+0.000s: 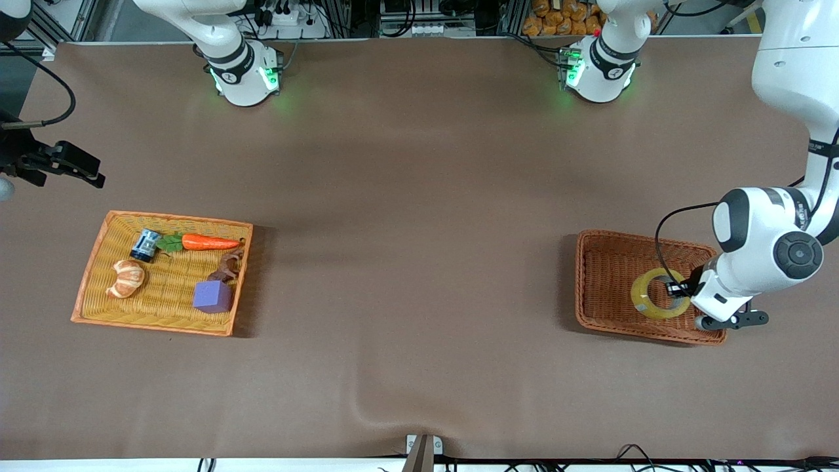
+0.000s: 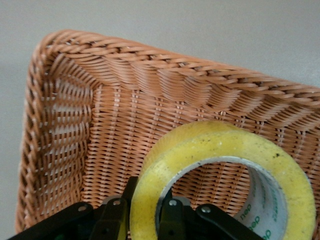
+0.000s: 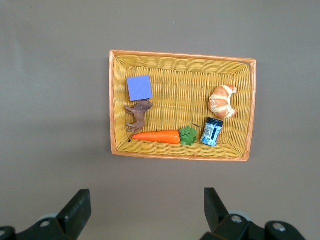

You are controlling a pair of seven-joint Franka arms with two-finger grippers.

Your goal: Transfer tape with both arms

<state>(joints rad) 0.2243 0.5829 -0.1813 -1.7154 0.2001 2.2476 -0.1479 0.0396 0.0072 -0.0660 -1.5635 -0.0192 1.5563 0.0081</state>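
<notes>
The tape [image 1: 639, 295], a yellowish ring with a grey-white core, is in the brown wicker basket [image 1: 609, 262] at the left arm's end of the table. My left gripper [image 1: 678, 288] is down in that basket and shut on the tape's wall. In the left wrist view, one finger is inside the ring and one outside [image 2: 150, 196], and the tape [image 2: 225, 140] fills the lower right of the view. I cannot tell whether the tape still rests on the basket floor. My right gripper [image 1: 88, 172] is open and empty [image 3: 147, 200], high up by the yellow basket [image 1: 164, 288].
The yellow basket [image 3: 180, 54] at the right arm's end holds a carrot [image 1: 210, 242], a croissant [image 1: 126, 277], a purple cube [image 1: 212, 296], a blue can [image 1: 145, 245] and a brown toy animal [image 1: 229, 264]. Bare brown table lies between the two baskets.
</notes>
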